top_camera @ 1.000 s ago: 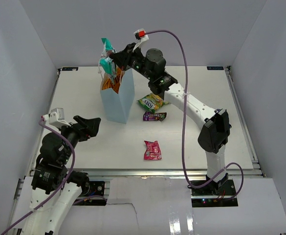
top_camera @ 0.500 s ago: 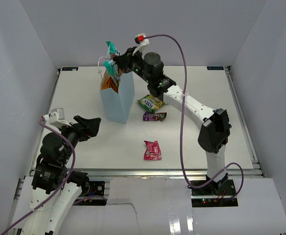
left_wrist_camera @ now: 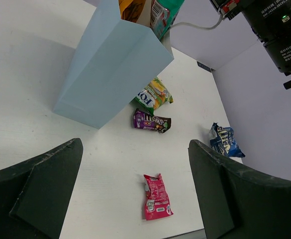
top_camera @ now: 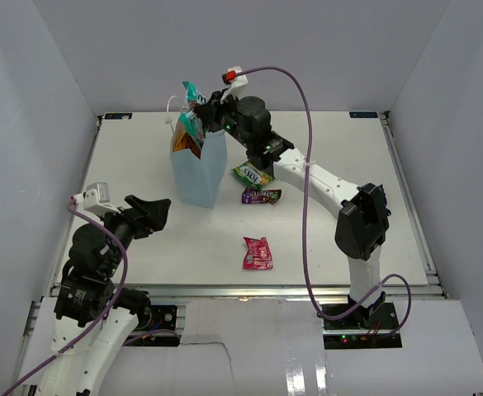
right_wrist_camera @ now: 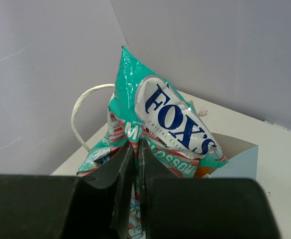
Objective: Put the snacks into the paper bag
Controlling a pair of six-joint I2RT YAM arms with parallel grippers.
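The pale-blue paper bag (top_camera: 201, 172) (left_wrist_camera: 109, 72) stands upright at the back left. An orange chip bag (top_camera: 183, 143) (left_wrist_camera: 132, 7) pokes out of its mouth. My right gripper (top_camera: 203, 109) (right_wrist_camera: 136, 145) is shut on a teal candy bag (top_camera: 192, 106) (right_wrist_camera: 171, 118), which hangs over the mouth, its lower end at the rim. On the table lie a yellow-green packet (top_camera: 253, 174) (left_wrist_camera: 153, 94), a purple packet (top_camera: 261, 195) (left_wrist_camera: 151, 121) and a pink-red packet (top_camera: 257, 253) (left_wrist_camera: 156, 197). A dark blue bag (left_wrist_camera: 224, 141) lies at the right, partly hidden by the right arm in the top view. My left gripper (top_camera: 153, 213) (left_wrist_camera: 135, 145) is open and holds nothing, near the front left.
The white table (top_camera: 340, 148) is walled in by grey panels at the left, back and right. A thin white string handle (right_wrist_camera: 82, 107) loops up from the paper bag's far side. The right arm and its purple cable (top_camera: 307, 124) arch over the loose packets.
The right gripper has carried the teal candy bag a little to the right and lower, over the paper bag's mouth. The left arm has not moved.
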